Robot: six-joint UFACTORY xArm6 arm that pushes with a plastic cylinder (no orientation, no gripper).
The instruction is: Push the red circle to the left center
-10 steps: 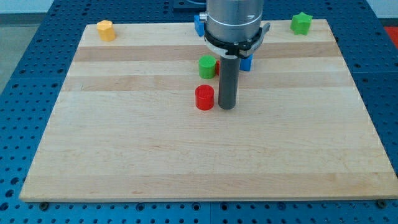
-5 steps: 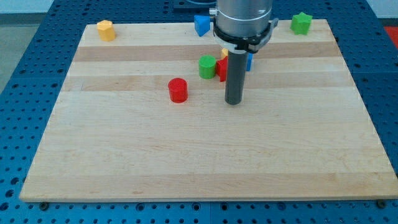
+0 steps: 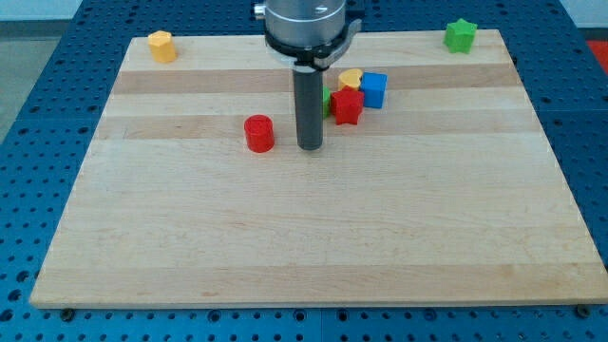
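Red circle: the red circle (image 3: 258,133) stands a little left of the frame's middle and slightly above mid-height, on the wooden board (image 3: 285,247).
My tip: my tip (image 3: 310,148) sits just to the right of the red circle, near it but with a sliver of bare board between them, so no contact shows.
Pincer state: there is none on this arm (only the straight dark rod), so nothing opens, closes or grips.
Done so far: the red circle lies clear of the cluster at upper centre and has open board on its left side.
Left to do: the circle is well short of the board's left edge; I judge most of the leftward travel remains, and its height in the frame already looks roughly suitable for left centre.
Next push: from where my tip stands, a straight shove toward the frame's left seems to fit.
Cluster: a red star-like block (image 3: 347,106), a yellow block (image 3: 351,78), a blue block (image 3: 373,89) and a green block (image 3: 326,100) mostly hidden behind the rod.
Corners: an orange block (image 3: 162,46) at upper left, a green star block (image 3: 461,35) at upper right.
Writing: no brand, label or readable text shows anywhere.
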